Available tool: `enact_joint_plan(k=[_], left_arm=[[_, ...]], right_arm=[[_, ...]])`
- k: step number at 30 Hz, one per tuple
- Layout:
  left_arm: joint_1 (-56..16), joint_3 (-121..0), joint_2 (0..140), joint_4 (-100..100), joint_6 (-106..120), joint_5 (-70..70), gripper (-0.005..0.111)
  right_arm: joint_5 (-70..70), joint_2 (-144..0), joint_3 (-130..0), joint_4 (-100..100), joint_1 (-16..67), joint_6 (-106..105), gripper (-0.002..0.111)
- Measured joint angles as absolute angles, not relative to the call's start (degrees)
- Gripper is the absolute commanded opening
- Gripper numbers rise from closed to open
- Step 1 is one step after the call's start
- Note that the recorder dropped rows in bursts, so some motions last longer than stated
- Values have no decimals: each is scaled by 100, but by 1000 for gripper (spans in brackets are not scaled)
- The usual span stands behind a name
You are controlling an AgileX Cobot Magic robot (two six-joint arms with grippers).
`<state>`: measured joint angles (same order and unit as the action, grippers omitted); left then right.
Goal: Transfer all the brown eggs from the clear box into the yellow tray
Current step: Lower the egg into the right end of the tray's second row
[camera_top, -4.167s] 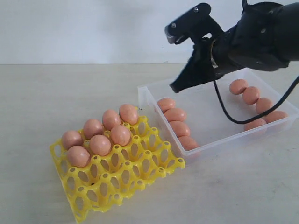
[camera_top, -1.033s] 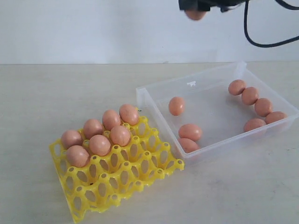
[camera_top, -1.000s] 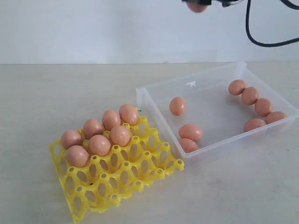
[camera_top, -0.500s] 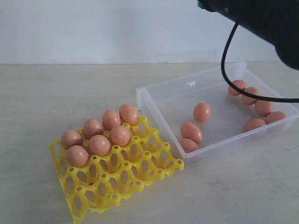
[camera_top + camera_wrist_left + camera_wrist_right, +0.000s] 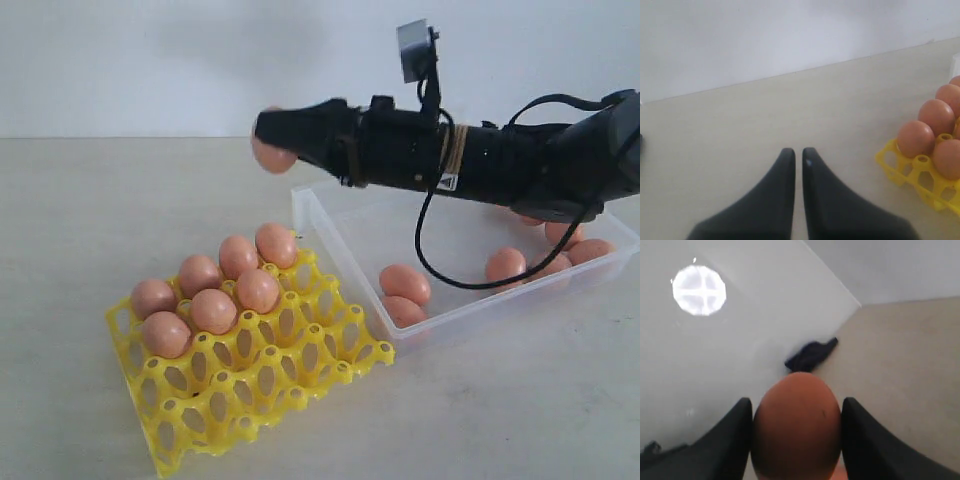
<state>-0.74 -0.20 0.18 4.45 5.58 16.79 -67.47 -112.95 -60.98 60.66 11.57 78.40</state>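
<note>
My right gripper [image 5: 272,140] is shut on a brown egg [image 5: 270,156], held in the air above the table, left of the clear box [image 5: 330,215] and above the far side of the yellow tray [image 5: 270,375]. In the right wrist view that egg [image 5: 796,425] fills the gap between both black fingers. Several brown eggs [image 5: 215,311] sit in the tray's far cups. More eggs [image 5: 405,283] lie in the box, partly hidden by the arm. My left gripper [image 5: 795,152] is shut and empty, well above bare table beside the tray [image 5: 900,167].
The right arm [image 5: 480,160] and its black cable [image 5: 425,255] stretch across the clear box. A pale wall stands behind the table. The tray's near cups [image 5: 250,390] hold nothing.
The right arm has swung down and left into view, carrying an egg from over the box toward the tray. A loose egg in the box has rolled right.
</note>
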Motion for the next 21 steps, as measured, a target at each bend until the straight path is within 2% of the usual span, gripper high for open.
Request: enact_joint_plan(k=[4,13,21], left_arm=[[-74,-20,18,445,558,1679,4],[-74,-20,18,445,558,1679,4],[-74,-20,18,445,558,1679,4]], right_arm=[[-5774,-11305,-6103,6678,1471,7406,-1],[-3696,-11305,-6112,6737,1989,6647,-1],[-2893,-11305,-6116,6727,2000,6694,-1]])
